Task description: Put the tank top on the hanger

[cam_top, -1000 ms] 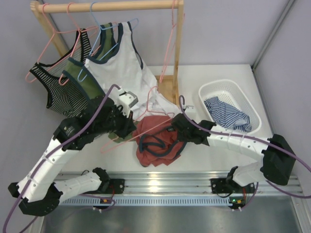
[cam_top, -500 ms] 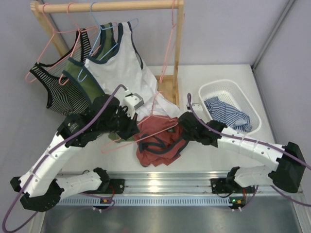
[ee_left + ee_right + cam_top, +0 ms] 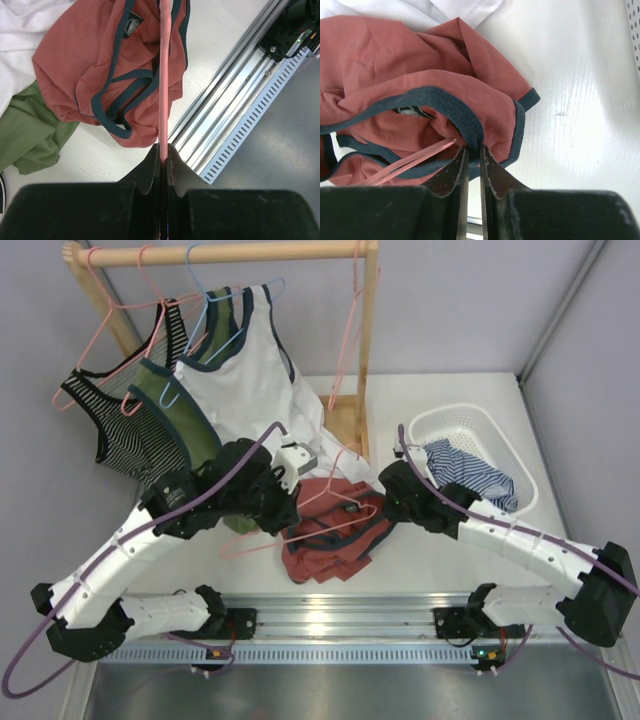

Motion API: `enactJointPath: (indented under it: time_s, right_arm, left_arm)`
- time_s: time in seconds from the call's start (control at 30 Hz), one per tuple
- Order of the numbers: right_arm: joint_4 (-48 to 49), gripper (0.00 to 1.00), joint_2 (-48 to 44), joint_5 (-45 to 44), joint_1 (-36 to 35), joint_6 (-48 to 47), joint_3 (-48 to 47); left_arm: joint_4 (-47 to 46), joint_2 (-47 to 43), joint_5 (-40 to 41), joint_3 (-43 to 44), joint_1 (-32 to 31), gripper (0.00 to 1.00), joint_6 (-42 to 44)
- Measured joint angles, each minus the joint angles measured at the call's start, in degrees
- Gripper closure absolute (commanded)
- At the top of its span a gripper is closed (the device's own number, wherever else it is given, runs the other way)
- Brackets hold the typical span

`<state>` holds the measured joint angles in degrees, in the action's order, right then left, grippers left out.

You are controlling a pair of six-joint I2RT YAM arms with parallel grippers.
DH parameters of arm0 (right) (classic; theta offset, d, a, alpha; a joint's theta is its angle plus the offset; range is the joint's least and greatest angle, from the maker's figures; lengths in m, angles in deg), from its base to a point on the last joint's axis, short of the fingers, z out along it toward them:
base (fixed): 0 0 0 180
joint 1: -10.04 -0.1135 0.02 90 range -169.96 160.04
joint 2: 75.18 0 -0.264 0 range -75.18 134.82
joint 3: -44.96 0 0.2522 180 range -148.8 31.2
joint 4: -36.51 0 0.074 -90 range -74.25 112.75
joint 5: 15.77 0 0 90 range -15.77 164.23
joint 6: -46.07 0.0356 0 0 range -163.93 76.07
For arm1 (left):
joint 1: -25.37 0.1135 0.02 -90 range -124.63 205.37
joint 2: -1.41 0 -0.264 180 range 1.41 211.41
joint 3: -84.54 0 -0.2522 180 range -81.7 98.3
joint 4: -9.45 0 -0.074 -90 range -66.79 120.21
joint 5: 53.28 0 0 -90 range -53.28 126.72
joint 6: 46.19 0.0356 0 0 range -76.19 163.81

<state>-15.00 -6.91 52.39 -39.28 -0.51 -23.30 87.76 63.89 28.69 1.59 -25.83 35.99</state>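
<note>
White table [image 3: 400, 390] bears tank top [image 3: 325, 540], basket [image 3: 455, 408] and wooden rack [image 3: 368, 340].

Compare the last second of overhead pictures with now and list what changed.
The left gripper, shut on the pink hanger, carried it right, toward the right arm. The right gripper, pinching the navy trim of the rust-red tank top, drew right and slightly away from the bases, spreading the shirt. No grip changed. The clothes on the rack and the white basket stayed put.

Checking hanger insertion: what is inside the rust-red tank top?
The end of the pink hanger lies at the opening, not yet under the navy-trimmed edge of the tank top, next to the right fingers pinching that trim. The hanger's tip is in plain view, not covered by fabric.
</note>
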Motion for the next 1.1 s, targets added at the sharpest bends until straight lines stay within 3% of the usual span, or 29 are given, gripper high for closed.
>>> enactJointPath:
  time_s: [0.53,0.93,1.1]
  right_arm:
    - [-0.61,1.00,-3.30,3.06,0.02,-3.89,-2.34]
    - [-0.85,1.00,-4.15,4.68,0.04,-5.46,-2.95]
    - [-1.05,1.00,-4.13,5.42,0.04,-5.77,-3.34]
  left_arm:
    - [-7.87,2.64,-3.96,-6.12,0.07,1.00,1.84]
    - [-26.64,4.00,-18.97,-19.89,9.77,1.00,-0.55]
    - [-34.82,5.79,-24.15,-24.04,10.69,1.00,-2.82]
